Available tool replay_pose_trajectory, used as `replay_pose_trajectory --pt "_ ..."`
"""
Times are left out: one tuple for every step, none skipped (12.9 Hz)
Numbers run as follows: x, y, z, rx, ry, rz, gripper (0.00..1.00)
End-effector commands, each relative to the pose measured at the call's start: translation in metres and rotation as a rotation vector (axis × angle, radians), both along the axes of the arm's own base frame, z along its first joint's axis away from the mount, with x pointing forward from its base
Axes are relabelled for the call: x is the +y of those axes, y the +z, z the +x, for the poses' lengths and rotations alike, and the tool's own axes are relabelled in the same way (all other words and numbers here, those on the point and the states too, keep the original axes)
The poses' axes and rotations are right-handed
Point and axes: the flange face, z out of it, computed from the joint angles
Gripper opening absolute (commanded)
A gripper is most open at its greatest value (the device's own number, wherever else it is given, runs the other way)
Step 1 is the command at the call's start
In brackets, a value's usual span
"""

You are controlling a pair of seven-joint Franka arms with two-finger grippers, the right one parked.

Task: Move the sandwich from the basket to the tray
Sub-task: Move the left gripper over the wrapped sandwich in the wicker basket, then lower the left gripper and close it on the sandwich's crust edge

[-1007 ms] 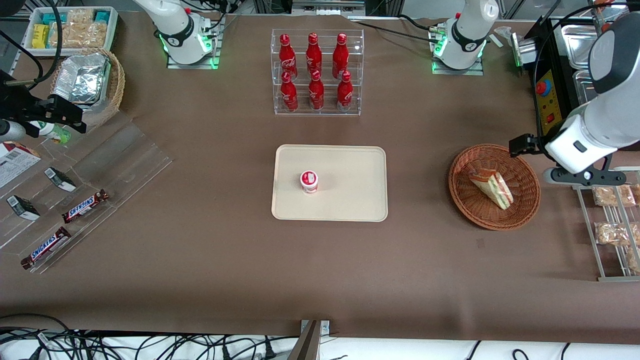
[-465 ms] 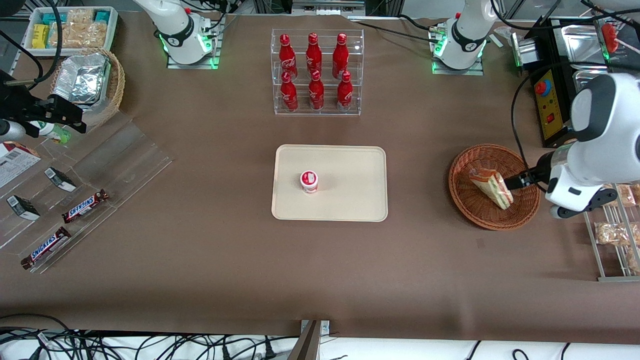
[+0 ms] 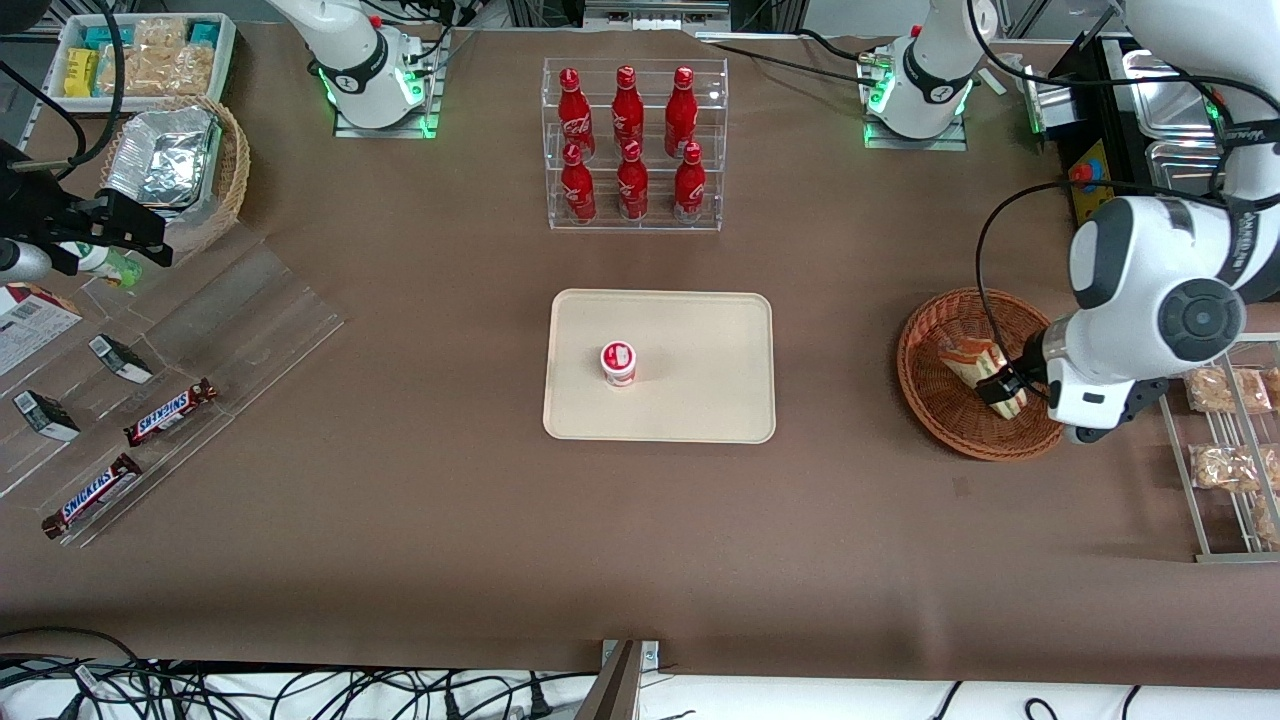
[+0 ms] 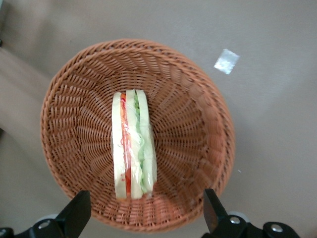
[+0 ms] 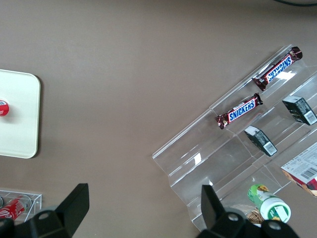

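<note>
Reddish-brown wicker fills my wrist feed: the basket (image 4: 198,148) sits directly under the left arm's gripper (image 4: 143,218), and I see the sandwich (image 4: 132,144) lying in the middle of it, cut edge up, with its pale bread, red filling and green lettuce showing as stripes. The two dark fingertips (image 4: 74,213) stand wide apart, one to each side of the sandwich's narrow end, above the basket's rim and touching nothing. From the front camera I have the gripper (image 3: 1005,385) still well above the basket (image 3: 930,400) and the sandwich (image 3: 975,365), with the white wrist housing covering the part of the basket toward the working arm's end of the table. The cream tray (image 3: 700,400) lies well apart from the basket, at the middle of the brown table (image 3: 450,520), and carries a small red-and-white cup (image 3: 618,362). Farther from the front camera than the tray, a clear rack of red bottles (image 3: 632,145) stands upright. Toward the parked arm's end I see Snickers bars (image 3: 170,412) in a clear stepped display.
</note>
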Motion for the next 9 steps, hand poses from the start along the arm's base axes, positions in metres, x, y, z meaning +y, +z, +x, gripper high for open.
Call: replay_pose_trajectory --pt "0.007 -0.012 -0.023 -0.028 0.033 0.029 1.00" --pt "0.008 -0.019 -0.027 -0.030 0.025 0.036 1.00" --pt "0.010 -0.027 -0.034 -0.022 0.002 0.064 1.00" --pt "0.009 -0.034 -0.039 -0.023 -0.009 0.080 1.00" --pt "0.011 -0.037 -0.040 -0.029 0.001 0.086 1.00" --pt "0.011 -0.039 -0.042 -0.030 0.011 0.087 1.00" --pt "0.011 -0.042 -0.044 -0.031 0.020 0.087 1.00" --pt "0.011 -0.045 -0.045 -0.042 0.049 0.089 1.00" --pt "0.006 -0.048 -0.047 -0.044 0.073 0.092 1.00"
